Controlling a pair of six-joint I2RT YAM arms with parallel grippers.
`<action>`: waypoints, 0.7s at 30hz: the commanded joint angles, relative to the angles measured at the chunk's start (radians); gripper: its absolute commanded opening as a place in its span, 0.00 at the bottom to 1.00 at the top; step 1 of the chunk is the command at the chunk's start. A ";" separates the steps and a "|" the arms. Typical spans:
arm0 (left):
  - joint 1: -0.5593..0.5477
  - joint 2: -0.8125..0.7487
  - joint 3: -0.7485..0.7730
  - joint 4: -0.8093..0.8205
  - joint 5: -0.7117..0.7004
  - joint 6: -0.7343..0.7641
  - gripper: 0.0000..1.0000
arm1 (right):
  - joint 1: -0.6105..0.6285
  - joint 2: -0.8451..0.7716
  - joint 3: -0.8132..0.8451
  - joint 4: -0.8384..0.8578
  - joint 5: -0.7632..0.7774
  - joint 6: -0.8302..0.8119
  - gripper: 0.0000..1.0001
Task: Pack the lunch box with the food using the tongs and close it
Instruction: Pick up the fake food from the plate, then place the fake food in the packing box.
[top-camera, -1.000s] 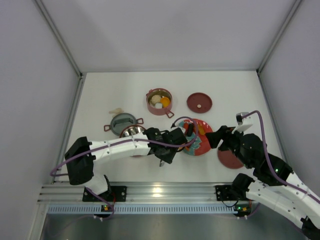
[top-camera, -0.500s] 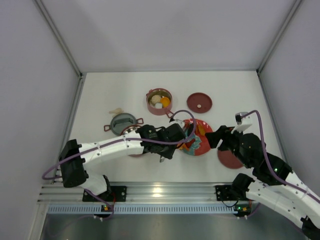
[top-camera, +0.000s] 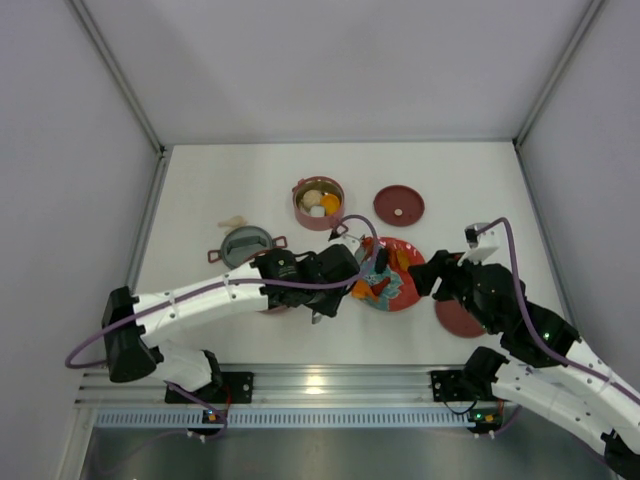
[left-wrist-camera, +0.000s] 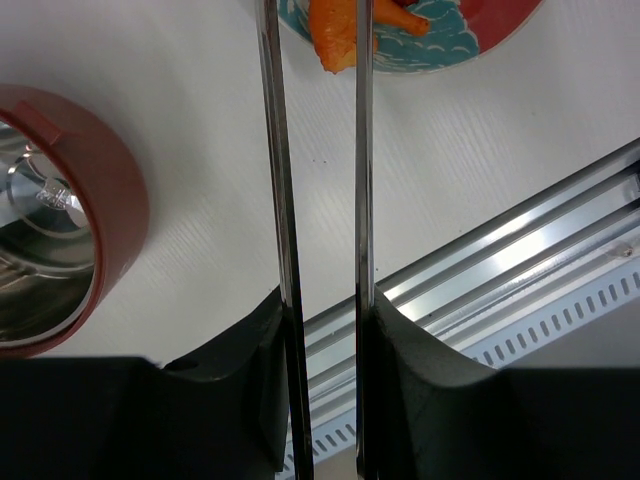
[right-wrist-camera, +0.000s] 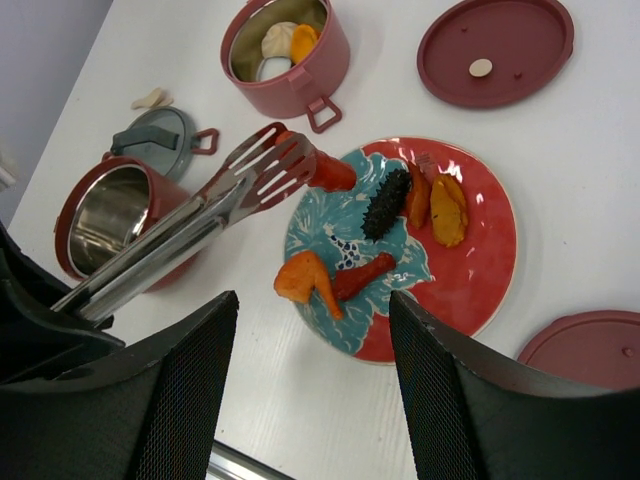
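My left gripper (top-camera: 338, 272) (left-wrist-camera: 325, 300) is shut on the tongs (left-wrist-camera: 275, 150) (right-wrist-camera: 190, 235), one arm against each finger. The tongs' forked tips (right-wrist-camera: 265, 165) pinch a red sausage piece (right-wrist-camera: 330, 172) over the left edge of the red plate (right-wrist-camera: 480, 270) (top-camera: 405, 298). On the plate lie an orange drumstick (right-wrist-camera: 305, 280), a red piece (right-wrist-camera: 365, 275), a dark spiky bit (right-wrist-camera: 385, 205) and orange chunks (right-wrist-camera: 447, 210). The far pot (right-wrist-camera: 290, 85) (top-camera: 318, 203) holds white and orange food. The near pot (right-wrist-camera: 110, 215) (left-wrist-camera: 110, 200) looks empty. My right gripper (right-wrist-camera: 312, 300) (top-camera: 430, 275) hovers open beside the plate.
One maroon lid (right-wrist-camera: 495, 50) (top-camera: 399, 205) lies behind the plate, another (right-wrist-camera: 590, 350) (top-camera: 460, 318) at its right under my right arm. A grey dish (right-wrist-camera: 160, 135) (top-camera: 247, 246) and a small pale piece (right-wrist-camera: 150, 98) sit at the left. The aluminium rail (left-wrist-camera: 520, 240) runs along the near edge.
My left arm's shoulder and elbow have swung left, and the gripper with the tongs has risen a little. The right arm has hardly moved.
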 joint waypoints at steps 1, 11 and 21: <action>-0.003 -0.073 0.028 -0.020 -0.040 -0.018 0.09 | 0.015 0.004 0.022 0.032 0.003 0.001 0.61; -0.003 -0.321 0.011 -0.209 -0.084 -0.093 0.10 | 0.016 0.016 0.014 0.041 0.005 0.001 0.61; -0.002 -0.516 -0.034 -0.431 -0.106 -0.202 0.10 | 0.016 0.050 -0.001 0.071 -0.003 0.004 0.61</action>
